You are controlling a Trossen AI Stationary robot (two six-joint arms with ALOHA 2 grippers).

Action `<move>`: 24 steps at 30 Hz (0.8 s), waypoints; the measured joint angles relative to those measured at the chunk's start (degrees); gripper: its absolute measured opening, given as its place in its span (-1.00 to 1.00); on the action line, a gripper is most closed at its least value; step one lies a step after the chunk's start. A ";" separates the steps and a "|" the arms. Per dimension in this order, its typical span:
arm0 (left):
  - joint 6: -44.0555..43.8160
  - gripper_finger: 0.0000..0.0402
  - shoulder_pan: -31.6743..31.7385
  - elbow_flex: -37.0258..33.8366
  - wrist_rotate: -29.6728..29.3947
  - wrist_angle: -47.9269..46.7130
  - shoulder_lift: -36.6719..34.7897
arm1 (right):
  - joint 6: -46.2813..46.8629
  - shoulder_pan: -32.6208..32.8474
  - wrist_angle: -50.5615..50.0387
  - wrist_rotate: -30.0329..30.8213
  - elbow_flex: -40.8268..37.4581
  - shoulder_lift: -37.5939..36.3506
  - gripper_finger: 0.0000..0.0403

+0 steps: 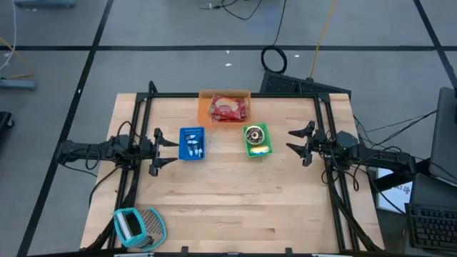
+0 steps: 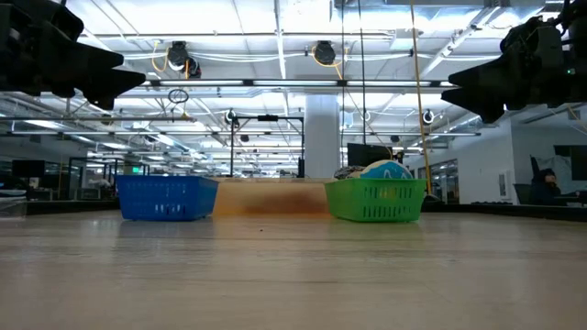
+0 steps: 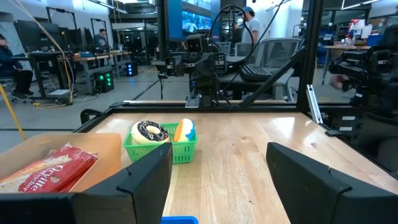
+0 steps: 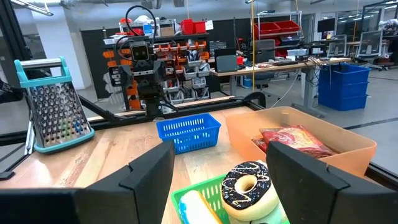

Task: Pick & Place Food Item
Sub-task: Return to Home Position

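On the wooden tabletop (image 1: 228, 200), the red popcorn bag (image 1: 228, 109) lies in the orange bin (image 1: 203, 107), sorted near the blue bin (image 1: 181, 143) and green bin (image 1: 245, 148). The left gripper (image 1: 173, 151) and right gripper (image 1: 289, 140) hover at opposite sides, fingers spread and empty, likely parked clear of the bins.

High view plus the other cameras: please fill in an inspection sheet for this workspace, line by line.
Surface: wooden table, no spills seen.
Job's things: red popcorn bag in orange bin; donut in green bin; blue bin holds small items, too small to identify.
Clutter: grater at a table corner on the left arm's side, away from the bins.
Grippers: left gripper open, beside the blue bin; right gripper open, beside the green bin; both empty.
Cables: coiled black cable on the floor.
Surroundings: open lab; person standing.
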 joint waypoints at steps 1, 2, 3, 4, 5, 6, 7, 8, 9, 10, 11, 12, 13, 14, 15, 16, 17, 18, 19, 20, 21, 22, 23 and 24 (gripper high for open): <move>0.00 0.30 -0.01 0.00 0.00 0.00 -0.01 | 0.00 0.00 0.00 0.01 0.00 0.00 0.20; 0.00 0.30 0.00 0.00 -0.02 0.00 -0.01 | 0.00 0.00 0.00 0.02 0.00 0.00 0.20; 0.00 0.31 0.00 0.00 -0.02 0.00 -0.02 | 0.00 0.00 0.00 0.01 0.00 0.00 0.20; 0.00 0.31 0.00 0.00 -0.02 0.00 0.00 | 0.00 0.00 0.00 0.01 0.00 0.00 0.20; 0.00 0.31 0.00 0.00 0.00 -0.01 -0.02 | 0.00 0.00 0.00 0.02 0.00 0.00 0.20; 0.00 0.31 0.00 0.00 -0.01 0.00 0.00 | 0.00 0.00 0.00 0.01 0.00 0.00 0.20; 0.00 0.31 0.00 0.00 -0.01 0.00 -0.01 | 0.00 0.00 0.01 0.00 0.00 0.00 0.20; 0.00 0.30 0.00 0.00 0.00 0.00 0.00 | 0.00 0.00 0.00 0.01 0.00 0.00 0.20; 0.00 0.29 0.00 0.00 0.00 -0.01 0.00 | 0.00 0.00 0.00 0.01 0.00 0.01 0.20; 0.00 0.29 0.00 0.00 0.00 -0.02 -0.01 | 0.00 0.00 0.00 0.02 0.00 0.02 0.20; 0.00 0.28 0.00 0.00 -0.02 0.00 0.00 | 0.00 0.00 0.00 0.02 0.00 0.00 0.20; 0.00 0.28 0.00 0.00 0.00 0.00 0.00 | 0.00 0.00 0.00 0.00 0.00 0.00 0.20; 0.00 0.29 0.00 0.00 -0.01 0.00 0.00 | 0.00 0.00 0.00 0.02 0.00 0.00 0.20; 0.00 0.29 0.00 0.00 -0.02 0.00 0.00 | 0.00 0.00 0.00 0.02 0.00 0.00 0.20; 0.00 0.30 0.00 0.00 0.00 0.00 -0.01 | 0.00 0.00 0.00 0.01 0.00 0.01 0.20; 0.00 0.30 0.00 0.00 0.00 -0.01 0.00 | 0.00 0.00 0.00 0.01 0.00 0.02 0.20; 0.00 0.31 0.00 0.00 0.00 0.00 0.00 | 0.00 0.00 0.00 0.02 0.00 0.01 0.20; 0.00 0.31 0.00 0.00 -0.01 0.00 0.00 | 0.00 0.00 0.00 0.02 0.00 0.01 0.20; 0.00 0.31 0.00 0.00 -0.01 0.00 -0.01 | 0.00 0.00 0.01 0.01 0.00 0.00 0.20; 0.00 0.31 0.00 0.00 -0.02 0.00 0.00 | 0.00 0.00 0.00 0.02 0.00 0.00 0.20; 0.00 0.31 0.00 0.00 0.00 0.00 -0.01 | 0.00 0.00 0.01 0.00 0.00 0.01 0.20; -0.01 0.30 0.00 0.00 -0.02 -0.02 0.00 | 0.00 0.00 0.00 0.02 0.00 0.02 0.20; -0.02 0.30 0.00 0.00 0.00 0.00 0.00 | 0.00 0.00 0.01 0.01 0.00 0.02 0.20; 0.00 0.29 0.00 0.00 -0.02 -0.01 0.00 | 0.00 0.00 0.00 0.00 0.00 0.02 0.20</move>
